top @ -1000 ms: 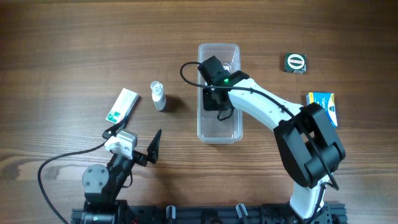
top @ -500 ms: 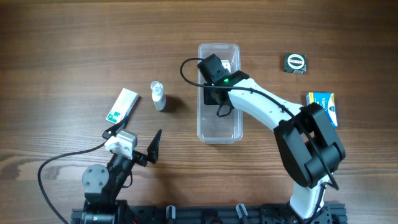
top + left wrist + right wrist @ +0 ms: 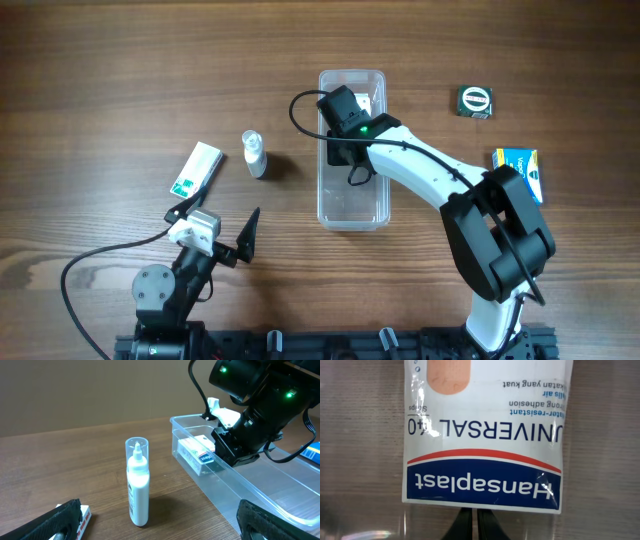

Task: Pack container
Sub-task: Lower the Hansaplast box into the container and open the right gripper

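The clear container [image 3: 352, 218] lies lengthwise at the table's middle. A white and blue Hansaplast box [image 3: 485, 435] lies flat on its floor toward the far end; the left wrist view shows the box [image 3: 197, 452] too, and overhead only a white corner [image 3: 368, 100] shows. My right gripper [image 3: 474, 522] is down inside the container, its fingers closed together with the tips at the box's near edge. My left gripper [image 3: 215, 228] is open and empty near the table's front left, facing a small white bottle with a clear cap [image 3: 137, 482].
A white and green box [image 3: 195, 168] lies left of the bottle [image 3: 254, 154]. A dark green box [image 3: 475, 101] and a blue and yellow box [image 3: 520, 168] lie to the right of the container. The right arm's cable loops over the container's left rim.
My right gripper has shifted slightly toward the container's far end. The left arm has not moved.
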You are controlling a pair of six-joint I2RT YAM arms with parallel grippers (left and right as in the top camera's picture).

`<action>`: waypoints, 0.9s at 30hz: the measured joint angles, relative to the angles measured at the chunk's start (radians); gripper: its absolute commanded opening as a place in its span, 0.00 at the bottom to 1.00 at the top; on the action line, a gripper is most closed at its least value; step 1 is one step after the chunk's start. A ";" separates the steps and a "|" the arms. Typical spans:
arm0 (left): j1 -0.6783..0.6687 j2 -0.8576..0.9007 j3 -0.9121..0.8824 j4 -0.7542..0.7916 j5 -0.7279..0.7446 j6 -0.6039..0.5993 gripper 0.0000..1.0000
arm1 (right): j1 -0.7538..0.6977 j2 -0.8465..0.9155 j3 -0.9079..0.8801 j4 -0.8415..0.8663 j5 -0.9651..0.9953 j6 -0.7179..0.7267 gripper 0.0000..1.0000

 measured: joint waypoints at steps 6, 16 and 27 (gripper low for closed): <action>0.000 0.000 0.000 0.000 0.000 0.000 1.00 | 0.000 0.000 0.000 0.000 0.005 0.000 0.06; 0.000 0.000 0.000 0.000 0.000 0.000 1.00 | 0.000 0.000 0.000 -0.008 0.018 0.000 0.06; 0.000 0.000 0.000 0.000 0.000 0.000 1.00 | 0.000 -0.092 0.085 -0.177 0.022 -0.005 0.10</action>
